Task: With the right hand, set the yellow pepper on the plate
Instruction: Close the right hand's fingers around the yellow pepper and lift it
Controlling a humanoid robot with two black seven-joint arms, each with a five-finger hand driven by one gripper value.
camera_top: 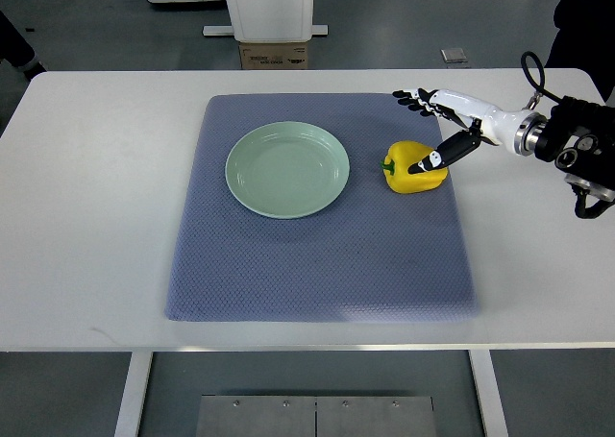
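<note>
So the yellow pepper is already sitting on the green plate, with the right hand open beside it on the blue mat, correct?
Not quite. The yellow pepper is not on the green plate; it lies on the blue mat, to the plate's right and apart from it. The top view shows this. The right hand is open beside the pepper, its thumb reaching over it.

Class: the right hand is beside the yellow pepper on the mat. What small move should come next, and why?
Probably close the right hand around the yellow pepper. Its thumb already lies over the pepper, its fingers are spread open above it, and the pepper sits on the mat, right of the empty plate.
</note>
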